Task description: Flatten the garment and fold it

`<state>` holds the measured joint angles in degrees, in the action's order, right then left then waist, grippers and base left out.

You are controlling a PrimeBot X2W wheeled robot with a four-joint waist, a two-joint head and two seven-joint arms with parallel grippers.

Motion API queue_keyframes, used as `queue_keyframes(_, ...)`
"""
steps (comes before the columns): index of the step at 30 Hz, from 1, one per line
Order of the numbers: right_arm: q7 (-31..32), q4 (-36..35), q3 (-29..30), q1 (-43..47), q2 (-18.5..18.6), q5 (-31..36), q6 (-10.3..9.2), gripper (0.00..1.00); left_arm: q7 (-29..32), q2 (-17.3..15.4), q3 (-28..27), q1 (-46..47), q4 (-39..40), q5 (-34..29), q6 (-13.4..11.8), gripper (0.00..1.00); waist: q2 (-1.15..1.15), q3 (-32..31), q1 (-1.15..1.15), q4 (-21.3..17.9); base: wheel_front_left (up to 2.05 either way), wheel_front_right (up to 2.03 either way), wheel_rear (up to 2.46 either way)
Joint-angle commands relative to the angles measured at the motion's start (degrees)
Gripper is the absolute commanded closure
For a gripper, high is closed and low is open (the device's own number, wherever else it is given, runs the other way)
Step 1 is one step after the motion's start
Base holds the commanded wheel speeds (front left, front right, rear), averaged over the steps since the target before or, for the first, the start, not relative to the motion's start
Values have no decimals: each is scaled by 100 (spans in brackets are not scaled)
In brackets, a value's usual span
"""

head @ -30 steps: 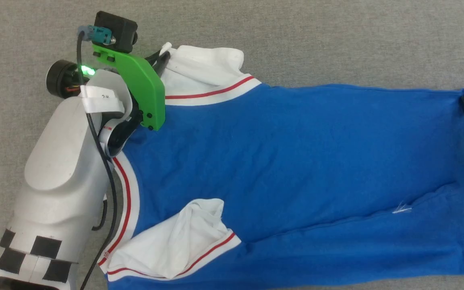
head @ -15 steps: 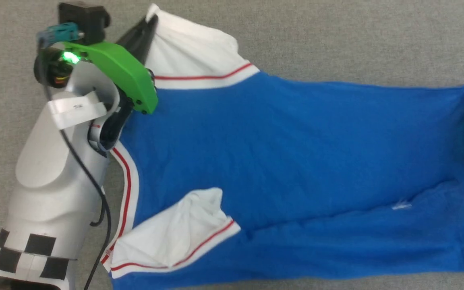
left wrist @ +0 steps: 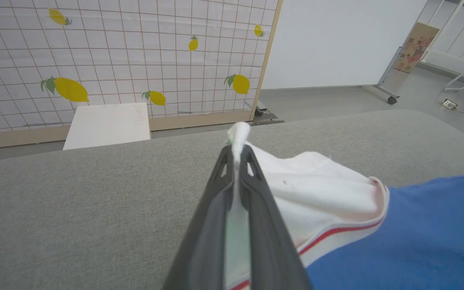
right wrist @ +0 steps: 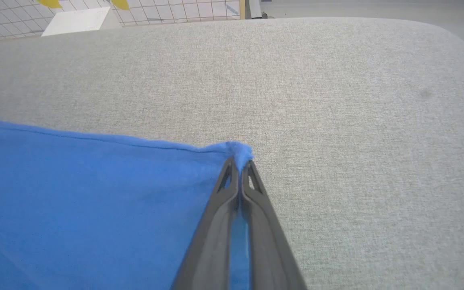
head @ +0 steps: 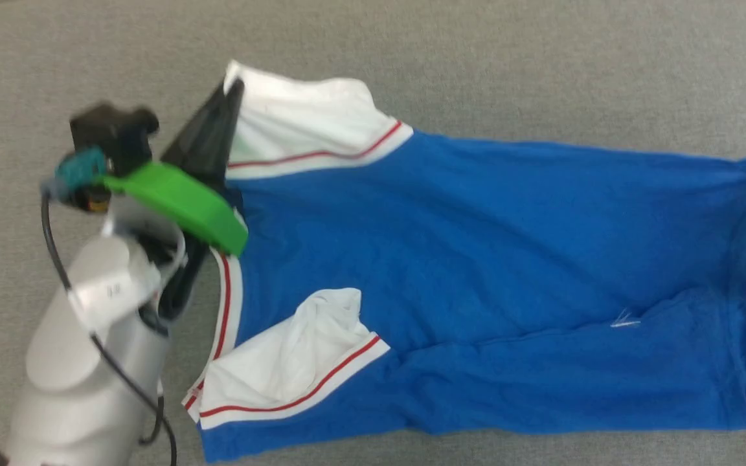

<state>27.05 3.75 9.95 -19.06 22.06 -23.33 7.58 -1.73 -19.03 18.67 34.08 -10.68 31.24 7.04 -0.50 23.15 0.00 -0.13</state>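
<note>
The garment (head: 476, 259) is spread on the grey pad (head: 541, 65) and held at two corners; the left gripper (left wrist: 238, 151) is pinched on the far sleeve (head: 302, 116) tip, the right gripper (right wrist: 240, 163) on a blue hem corner. Against a second ago, that sleeve is lifted higher off the pad; folding is judged under way, the near sleeve (head: 289, 369) being left crumpled. Beyond the pad, a lemon-print panel (left wrist: 115, 48) and a white box (left wrist: 107, 125) are noted.

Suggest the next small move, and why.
Probably carry the shirt's lifted far edge over toward the near side to fold it: the left gripper pinches the white sleeve tip, the right gripper the hem corner, and a fold crosses the near side.
</note>
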Motion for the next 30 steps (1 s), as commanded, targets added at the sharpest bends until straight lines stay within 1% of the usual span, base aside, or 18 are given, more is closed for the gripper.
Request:
queue_keyframes(1,-73,-59,5,138,-23,-58,-9,100,-91,-62,-3,-198,126,20,0,100,50,-127,0,54,0,0,0)
queue_keyframes(8,-223,-279,37,603,-136,-152,-9,100,-348,-80,-65,-1026,739,122,-164,100,50,-354,0,69,0,0,0)
queue_keyframes(10,-263,-360,73,755,-184,-188,-9,100,-437,-86,-121,-1334,947,177,-244,100,50,-438,0,68,0,0,0)
queue_keyframes(12,-294,-421,131,909,-263,-235,-9,100,-527,-69,-179,-1650,1143,256,-322,100,50,-524,0,61,0,0,0)
queue_keyframes(13,-293,-490,252,1179,-399,-263,-9,100,-679,-23,-285,-2170,1420,391,-459,100,50,-657,0,52,0,0,0)
queue_keyframes(17,-291,-593,428,1560,-614,-302,-9,100,-832,59,-385,-2780,1680,616,-553,100,50,-796,0,71,0,0,0)
queue_keyframes(21,-245,-620,586,1958,-867,-353,-9,100,-826,113,-393,-3261,1806,868,-552,100,50,-930,0,108,0,0,0)
queue_keyframes(24,-168,-612,659,2174,-989,-351,-9,100,-723,100,-371,-3515,1809,1029,-533,100,50,-1001,0,120,0,0,0)
queue_keyframes(26,-91,-609,693,2286,-1057,-335,-9,100,-604,66,-347,-3664,1772,1125,-532,100,50,-1043,0,118,0,0,0)
queue_keyframes(27,13,-588,740,2394,-1131,-263,-9,100,-438,25,-315,-3811,1683,1230,-554,100,50,-1086,0,123,0,0,0)
queue_keyframes(30,45,-537,763,2415,-1191,-171,-9,100,-345,17,-273,-3801,1511,1236,-591,100,50,-1108,0,134,0,0,0)
